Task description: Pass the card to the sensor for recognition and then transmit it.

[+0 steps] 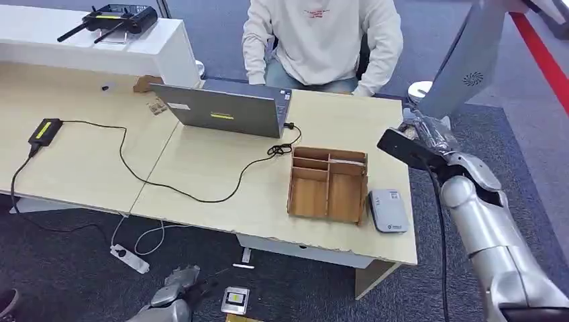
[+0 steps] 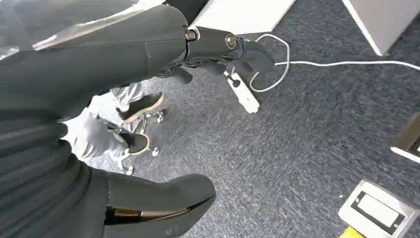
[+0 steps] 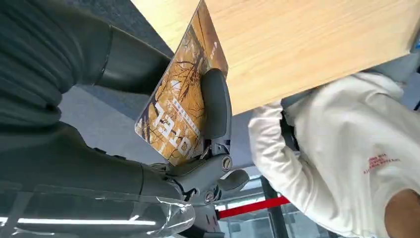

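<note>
Gripping the card (image 3: 178,111), my right hand (image 3: 208,148) has it pinned between the thick thumb and a dark finger laid flat across its printed face; it is a brown-and-gold card with white lettering. From the head view that hand (image 1: 429,137) sits past the far right corner of the desk (image 1: 221,194), out over the carpet, with my silver right arm (image 1: 490,235) reaching up to it from the lower right. From the wrist, the card's edge shows against the wooden desktop (image 3: 307,44).

Largest of all is the long wooden desk, made of two joined tops. Behind it a person in a white hoodie (image 1: 322,40) sits facing me. On the desk an open grey laptop (image 1: 221,111) stands with its lid toward me, and a black cable (image 1: 168,184) loops from it across to a small black device with a yellow-green face (image 1: 45,131) at the left. Nearer my right side stands a wooden divided box (image 1: 329,184), and just beside it, at the desk's right edge, lies the pale grey sensor (image 1: 388,210), well apart from the card.

My left hand (image 1: 171,292) hangs low below the desk's front edge, over the grey carpet. Its fingers (image 2: 247,54) are loosely curled and apart, holding nothing. On the floor near it lie a white power strip (image 1: 129,258) and a small silver plate (image 1: 235,298).
</note>
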`<action>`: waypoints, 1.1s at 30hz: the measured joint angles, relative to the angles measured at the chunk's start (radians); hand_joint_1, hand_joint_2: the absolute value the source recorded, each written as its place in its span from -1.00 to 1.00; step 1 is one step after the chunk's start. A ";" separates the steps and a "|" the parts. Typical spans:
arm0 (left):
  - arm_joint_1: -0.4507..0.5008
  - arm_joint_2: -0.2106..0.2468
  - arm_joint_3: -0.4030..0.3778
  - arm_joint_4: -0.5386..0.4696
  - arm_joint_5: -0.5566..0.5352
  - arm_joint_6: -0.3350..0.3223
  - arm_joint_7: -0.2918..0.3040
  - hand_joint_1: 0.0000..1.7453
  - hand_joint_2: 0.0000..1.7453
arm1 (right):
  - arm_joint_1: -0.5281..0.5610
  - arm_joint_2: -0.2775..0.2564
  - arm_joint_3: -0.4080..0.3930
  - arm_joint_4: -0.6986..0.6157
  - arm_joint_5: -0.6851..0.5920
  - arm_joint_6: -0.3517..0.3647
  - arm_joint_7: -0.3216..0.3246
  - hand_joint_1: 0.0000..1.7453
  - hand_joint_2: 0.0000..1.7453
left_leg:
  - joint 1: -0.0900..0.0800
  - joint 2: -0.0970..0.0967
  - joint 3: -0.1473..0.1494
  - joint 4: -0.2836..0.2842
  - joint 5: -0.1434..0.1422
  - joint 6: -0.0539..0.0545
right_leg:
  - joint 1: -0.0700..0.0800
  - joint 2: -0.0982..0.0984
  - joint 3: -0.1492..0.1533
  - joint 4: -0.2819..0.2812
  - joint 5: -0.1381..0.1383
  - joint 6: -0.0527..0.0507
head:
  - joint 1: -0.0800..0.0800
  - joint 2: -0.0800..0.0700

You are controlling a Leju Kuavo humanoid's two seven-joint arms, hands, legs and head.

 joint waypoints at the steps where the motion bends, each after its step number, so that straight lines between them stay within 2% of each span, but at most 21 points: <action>1: 0.001 0.001 0.003 0.000 0.001 0.001 0.000 -1.00 1.00 | 0.010 -0.001 0.001 0.000 0.003 -0.002 0.002 1.00 1.00 | 0.000 0.000 0.000 0.000 0.000 0.000 | 0.000 0.000 0.000 0.000 0.000 0.000 | 0.000 0.000; 8: 0.006 0.006 0.014 0.000 0.009 0.007 0.000 -1.00 1.00 | 0.063 -0.012 0.003 -0.024 0.006 -0.001 0.038 1.00 1.00 | 0.000 0.000 0.000 0.000 0.000 0.000 | 0.000 0.000 0.000 0.000 0.000 0.000 | 0.000 0.000; 12: 0.011 -0.001 0.018 0.000 0.007 0.045 0.055 -1.00 1.00 | 0.104 -0.026 0.002 -0.025 0.005 -0.010 0.053 1.00 1.00 | 0.000 0.000 0.000 0.000 0.000 0.000 | 0.000 0.000 0.000 0.000 0.000 0.000 | 0.000 0.000; 15: 0.013 -0.008 0.022 0.000 0.003 0.057 0.073 -1.00 1.00 | 0.127 -0.040 0.002 -0.032 0.003 -0.021 0.057 1.00 1.00 | 0.000 0.000 0.000 0.000 0.000 0.000 | 0.000 0.000 0.000 0.000 0.000 0.000 | 0.000 0.000; 21: 0.015 -0.022 0.026 0.000 0.005 0.074 0.071 -1.00 1.00 | 0.157 -0.065 0.002 -0.033 0.009 -0.021 0.060 1.00 1.00 | 0.000 0.000 0.000 0.000 0.000 0.000 | 0.000 0.000 0.000 0.000 0.000 0.000 | 0.000 0.000; 33: 0.021 -0.028 0.033 0.000 0.016 0.087 0.066 -1.00 1.00 | 0.193 -0.079 0.005 -0.054 -0.002 -0.008 0.075 1.00 1.00 | 0.000 0.000 0.000 0.000 0.000 0.000 | 0.000 0.000 0.000 0.000 0.000 0.000 | 0.000 0.000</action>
